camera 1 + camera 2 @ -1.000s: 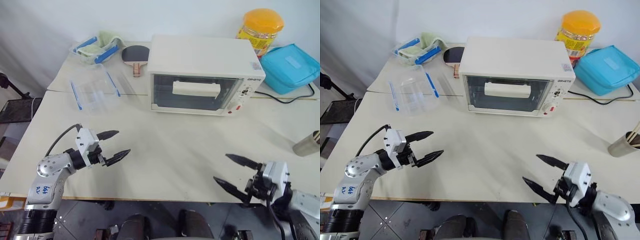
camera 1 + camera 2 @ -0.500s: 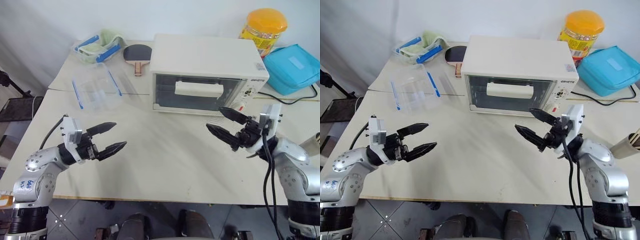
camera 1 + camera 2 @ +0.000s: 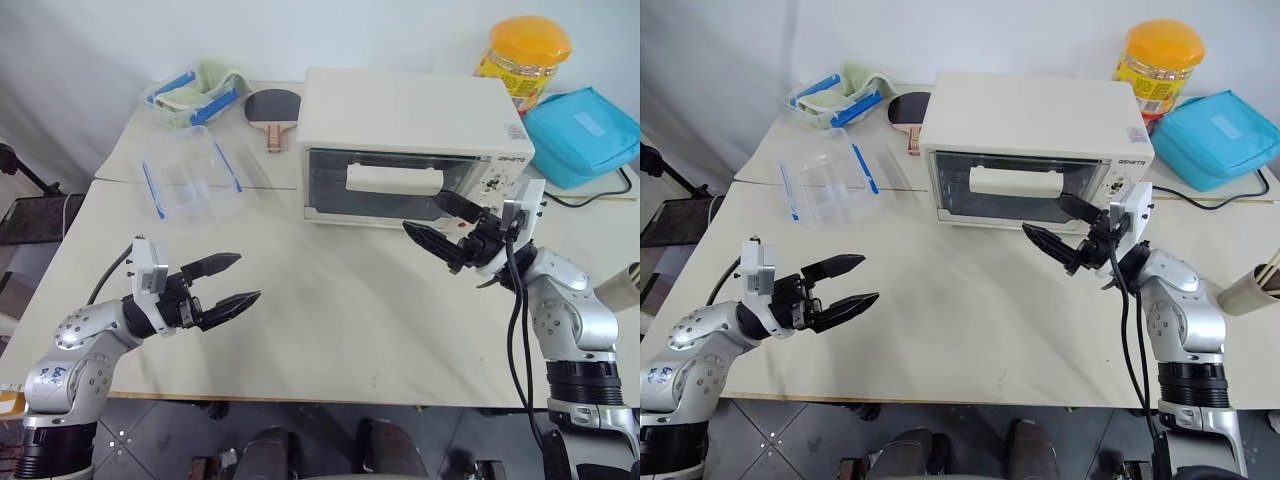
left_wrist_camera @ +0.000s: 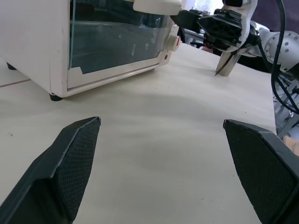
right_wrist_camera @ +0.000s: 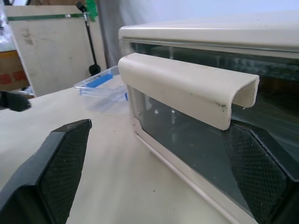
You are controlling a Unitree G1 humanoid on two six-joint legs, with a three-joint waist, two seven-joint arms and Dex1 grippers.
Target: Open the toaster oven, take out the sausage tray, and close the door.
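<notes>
The cream-white toaster oven [image 3: 410, 135] stands at the back middle of the table, its glass door [image 3: 330, 190] closed. My right gripper [image 3: 422, 211] hovers open just in front of the door, below the right end of the white bar handle [image 5: 187, 88], touching nothing. In the right wrist view its right fingertip is right at the handle's near end, the left one well clear. Over the table's front left, my left gripper [image 3: 248, 277] is open and empty, well away from the oven and pointing toward it. The sausage tray is hidden.
A clear plastic container with blue clips [image 3: 190, 180] lies left of the oven, with a second one holding a green cloth [image 3: 195, 90] behind it. A paddle [image 3: 272, 108], yellow jar [image 3: 525, 55], blue bag [image 3: 585, 135], black cable [image 3: 580, 198] and metal cup [image 3: 625, 285] surround the oven.
My right gripper has risen from the table's front right edge and moved forward to the oven door, still open. The left gripper lifted slightly and rolled, staying open.
</notes>
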